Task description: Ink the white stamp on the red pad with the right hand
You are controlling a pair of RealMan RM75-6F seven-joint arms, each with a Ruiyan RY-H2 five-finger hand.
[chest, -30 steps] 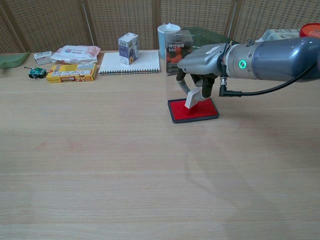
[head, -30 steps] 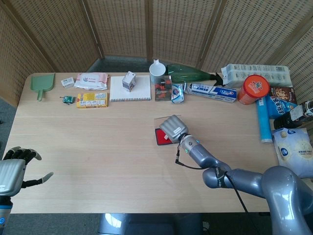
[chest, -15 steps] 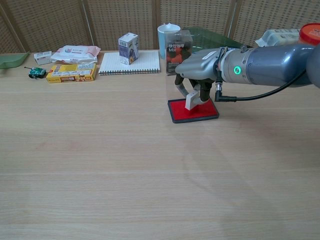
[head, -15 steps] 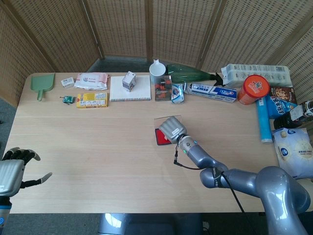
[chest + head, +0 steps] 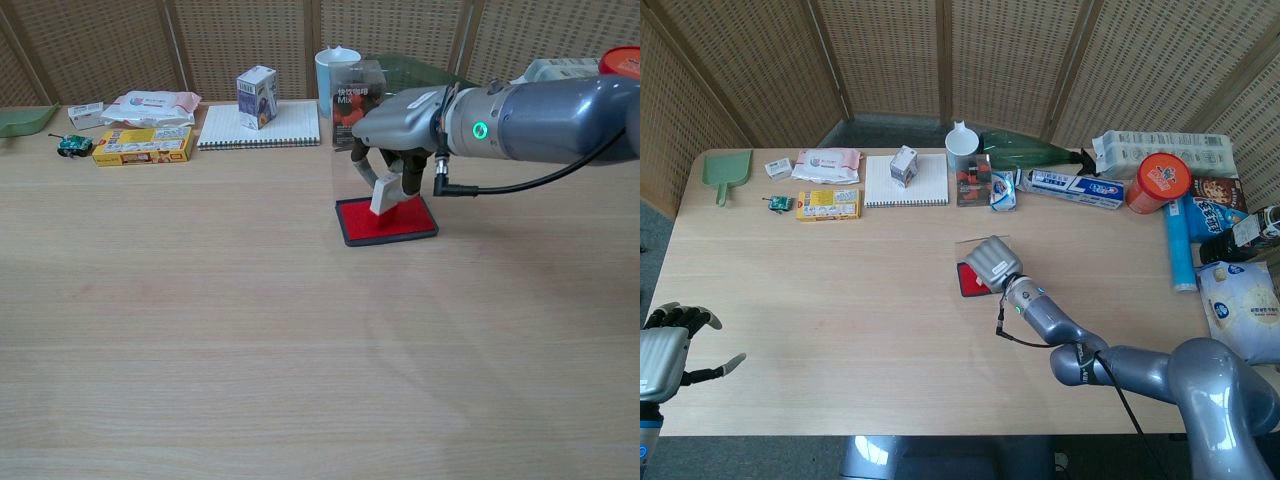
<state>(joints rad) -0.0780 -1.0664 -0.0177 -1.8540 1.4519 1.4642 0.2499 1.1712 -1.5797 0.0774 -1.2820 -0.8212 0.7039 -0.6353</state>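
Stamp lifted slightly vs 0.5 s ago; right robot hand (image 5: 398,150) fingers curled, pinching white stamp (image 5: 384,196) tilted over red pad (image 5: 386,221).

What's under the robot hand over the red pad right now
The right robot hand holds the white stamp, tilted, over the red pad. The head view hides the stamp under the hand. Whether its face touches the pad cannot be told.

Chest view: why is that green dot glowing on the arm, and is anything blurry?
Chest view: the green dot is a lit indicator on the right arm's wrist; right hand, white stamp and red pad look sharp. Head view: even, soft light, faint shadows.
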